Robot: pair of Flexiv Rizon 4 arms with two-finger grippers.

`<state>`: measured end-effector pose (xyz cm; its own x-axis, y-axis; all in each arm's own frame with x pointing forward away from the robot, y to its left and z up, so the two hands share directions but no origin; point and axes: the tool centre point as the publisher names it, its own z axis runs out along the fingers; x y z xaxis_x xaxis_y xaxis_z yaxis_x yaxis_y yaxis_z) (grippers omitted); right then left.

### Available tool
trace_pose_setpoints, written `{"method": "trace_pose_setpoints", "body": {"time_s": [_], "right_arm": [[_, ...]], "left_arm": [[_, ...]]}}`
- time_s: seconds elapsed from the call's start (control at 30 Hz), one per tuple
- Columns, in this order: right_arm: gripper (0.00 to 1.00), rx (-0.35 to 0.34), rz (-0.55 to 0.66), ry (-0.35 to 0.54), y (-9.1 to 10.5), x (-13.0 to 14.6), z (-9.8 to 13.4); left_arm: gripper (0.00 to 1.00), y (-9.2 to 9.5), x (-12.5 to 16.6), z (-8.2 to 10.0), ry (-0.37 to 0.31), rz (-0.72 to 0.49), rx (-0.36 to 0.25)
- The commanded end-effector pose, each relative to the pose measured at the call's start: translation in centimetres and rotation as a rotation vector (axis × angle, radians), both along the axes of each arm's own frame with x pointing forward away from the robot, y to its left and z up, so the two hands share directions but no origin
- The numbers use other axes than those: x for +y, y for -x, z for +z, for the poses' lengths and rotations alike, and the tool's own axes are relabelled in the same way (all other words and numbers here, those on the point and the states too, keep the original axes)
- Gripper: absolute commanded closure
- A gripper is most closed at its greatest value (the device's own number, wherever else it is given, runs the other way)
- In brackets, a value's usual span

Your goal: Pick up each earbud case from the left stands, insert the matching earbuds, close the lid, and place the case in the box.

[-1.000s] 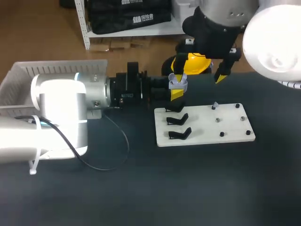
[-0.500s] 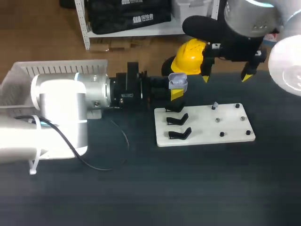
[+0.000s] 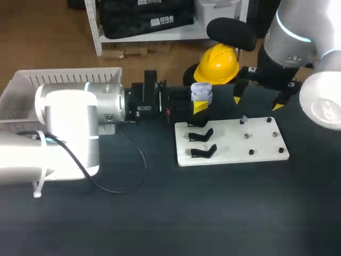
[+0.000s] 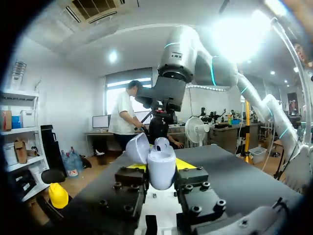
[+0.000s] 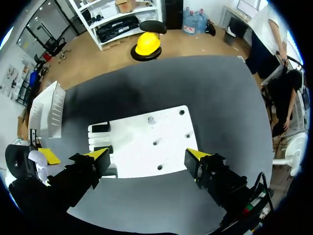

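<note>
My left gripper is shut on a pale lavender earbud case, held upright with its lid open, just behind the white board. In the left wrist view the case stands between the fingers, lid tipped back. Three black stands on the board's left half are bare. Small pegs dot its right half, and a pale piece sits at the far one. My right gripper hangs open above the board's far right edge, with nothing in it. From its wrist view, the gripper looks down on the board.
A white slatted basket stands at the table's far left, behind my left arm. A thin black cable loops over the dark table left of the board. The right wrist view also takes in the basket.
My right gripper has swung from over the held case to the right and come down toward the board's far right edge. The left arm and the case have not moved.
</note>
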<state>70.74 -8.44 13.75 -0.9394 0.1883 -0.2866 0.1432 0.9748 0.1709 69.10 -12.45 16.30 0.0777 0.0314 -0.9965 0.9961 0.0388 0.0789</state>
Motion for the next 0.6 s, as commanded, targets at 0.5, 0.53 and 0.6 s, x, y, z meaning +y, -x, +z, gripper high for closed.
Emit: {"method": "trace_pose_setpoints", "body": {"time_s": [0.5,0.53,0.6], "right_arm": [[0.0,-0.017,-0.074,-0.101,-4.0,-0.3,-6.9],[0.0,-0.009,-0.072,-0.109,-4.2,-0.3,-7.3],[0.0,0.006,-0.076,-0.118,-4.5,-0.5,-8.0]], "left_arm": [[1.0,0.2,-0.1,-0.1,0.006,0.009,-0.006],[1.0,0.2,-0.1,-0.1,0.006,0.009,-0.006],[1.0,0.2,-0.1,-0.1,0.006,0.009,-0.006]]}}
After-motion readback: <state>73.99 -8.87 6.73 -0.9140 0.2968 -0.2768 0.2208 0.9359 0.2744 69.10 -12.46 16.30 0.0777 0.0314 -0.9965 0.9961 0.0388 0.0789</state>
